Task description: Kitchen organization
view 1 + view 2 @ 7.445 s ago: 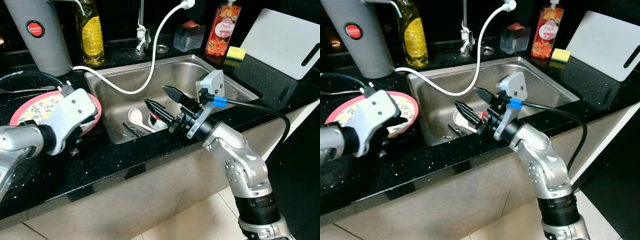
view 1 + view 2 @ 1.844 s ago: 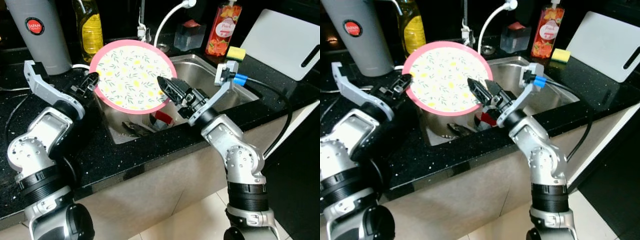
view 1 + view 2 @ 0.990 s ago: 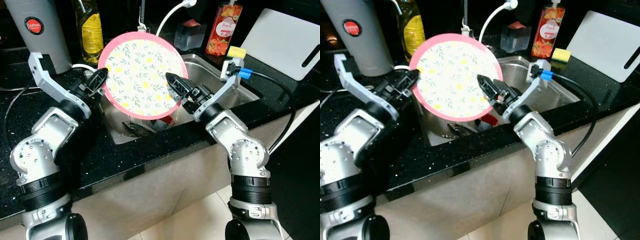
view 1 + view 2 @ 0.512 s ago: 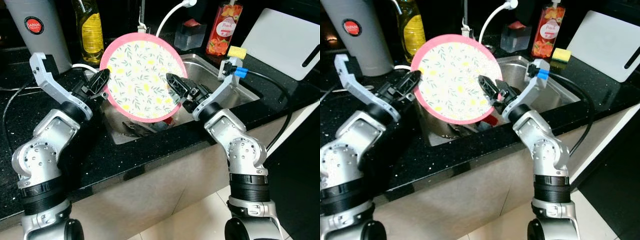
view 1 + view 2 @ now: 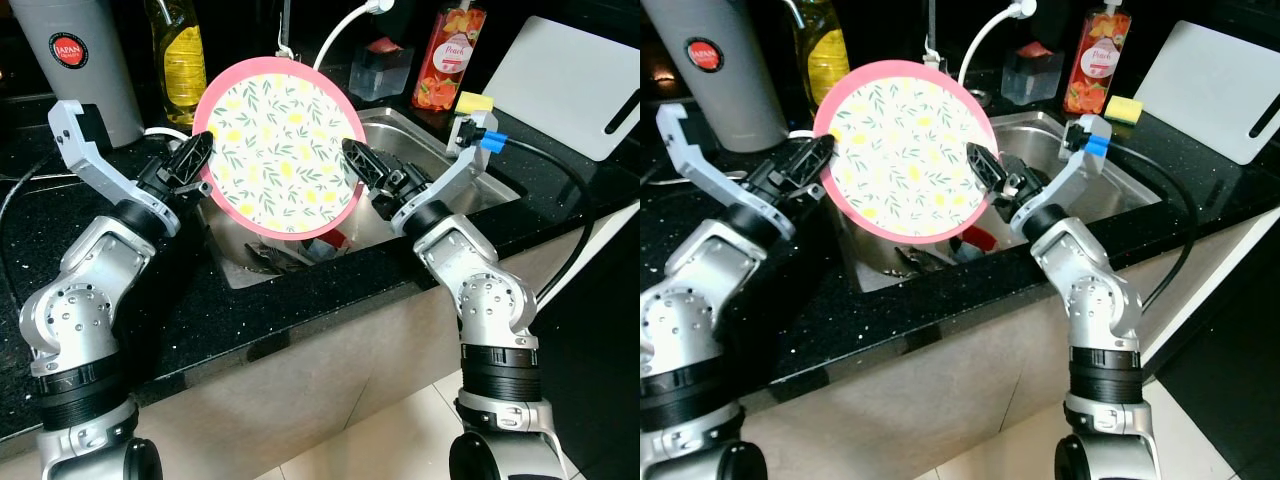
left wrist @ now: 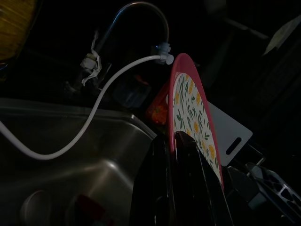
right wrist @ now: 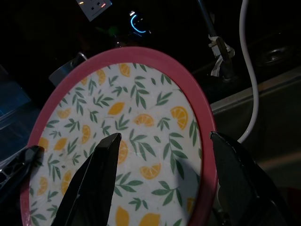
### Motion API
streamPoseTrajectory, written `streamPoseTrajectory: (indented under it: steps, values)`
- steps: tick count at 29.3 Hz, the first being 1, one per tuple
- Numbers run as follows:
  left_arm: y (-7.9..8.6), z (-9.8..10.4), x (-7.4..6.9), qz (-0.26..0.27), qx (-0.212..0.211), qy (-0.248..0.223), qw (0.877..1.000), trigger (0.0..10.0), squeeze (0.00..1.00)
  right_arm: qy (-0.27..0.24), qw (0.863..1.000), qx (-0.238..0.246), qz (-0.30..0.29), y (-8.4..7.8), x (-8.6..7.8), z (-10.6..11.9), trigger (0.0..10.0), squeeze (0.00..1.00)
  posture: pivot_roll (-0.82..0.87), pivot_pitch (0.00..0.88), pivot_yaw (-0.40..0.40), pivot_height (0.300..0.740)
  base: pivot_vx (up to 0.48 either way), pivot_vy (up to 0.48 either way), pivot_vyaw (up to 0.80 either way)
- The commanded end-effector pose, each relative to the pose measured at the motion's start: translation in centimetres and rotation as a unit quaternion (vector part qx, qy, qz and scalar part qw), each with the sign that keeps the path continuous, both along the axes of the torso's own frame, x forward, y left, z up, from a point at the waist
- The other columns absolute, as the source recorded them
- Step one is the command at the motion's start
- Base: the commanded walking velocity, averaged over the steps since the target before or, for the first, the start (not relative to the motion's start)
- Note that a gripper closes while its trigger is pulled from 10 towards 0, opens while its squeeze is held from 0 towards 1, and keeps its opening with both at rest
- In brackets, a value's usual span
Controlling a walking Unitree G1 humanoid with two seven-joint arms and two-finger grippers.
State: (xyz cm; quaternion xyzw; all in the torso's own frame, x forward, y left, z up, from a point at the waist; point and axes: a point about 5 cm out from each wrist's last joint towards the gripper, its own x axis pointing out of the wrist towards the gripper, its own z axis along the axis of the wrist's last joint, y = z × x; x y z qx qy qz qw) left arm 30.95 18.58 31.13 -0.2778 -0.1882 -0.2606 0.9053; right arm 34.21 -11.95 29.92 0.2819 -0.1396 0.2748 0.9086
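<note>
A pink-rimmed plate (image 5: 280, 150) with a lemon-and-leaf print is held upright above the steel sink (image 5: 445, 165). My left gripper (image 5: 198, 162) is shut on the plate's left rim; in the left wrist view its fingers (image 6: 188, 165) pinch the rim edge-on. At the plate's right rim my right gripper (image 5: 357, 166) stands open. In the right wrist view its two fingers (image 7: 96, 174) are spread wide, with the plate's face (image 7: 122, 141) between them. Whether they touch the plate is unclear.
Dirty dishes and cutlery (image 5: 285, 255) lie in the sink under the plate. Behind it stand a grey flask (image 5: 70, 60), an oil bottle (image 5: 180, 50), a white hose (image 5: 335, 30), a soap bottle (image 5: 445, 55), a sponge (image 5: 473, 103) and a white cutting board (image 5: 575, 85).
The plate came off the counter left of the sink and now stands upright over it. In the last second it hardly moved, and the right gripper stayed at its right rim.
</note>
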Motion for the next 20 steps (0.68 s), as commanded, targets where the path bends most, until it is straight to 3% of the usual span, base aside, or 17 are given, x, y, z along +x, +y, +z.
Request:
streamPoseTrajectory:
  steps: [1, 20]
  values:
    - [-0.05, 0.68, -0.72, -0.007, 0.007, -0.029, 1.000, 10.0, 0.00, 0.003, 1.000, 0.002, 0.007, 0.17, 0.09, -0.03, 10.0, 0.00, -0.10, 0.145, -0.049, 0.740, 0.000, 0.000, 0.00]
    - [-0.83, 1.14, -1.56, -0.056, 0.006, -0.049, 0.997, 10.0, 0.00, 0.028, 0.999, -0.008, 0.035, 0.74, 0.17, -0.86, 10.0, 0.00, -0.10, 0.146, -0.051, 0.740, 0.000, 0.000, 0.00]
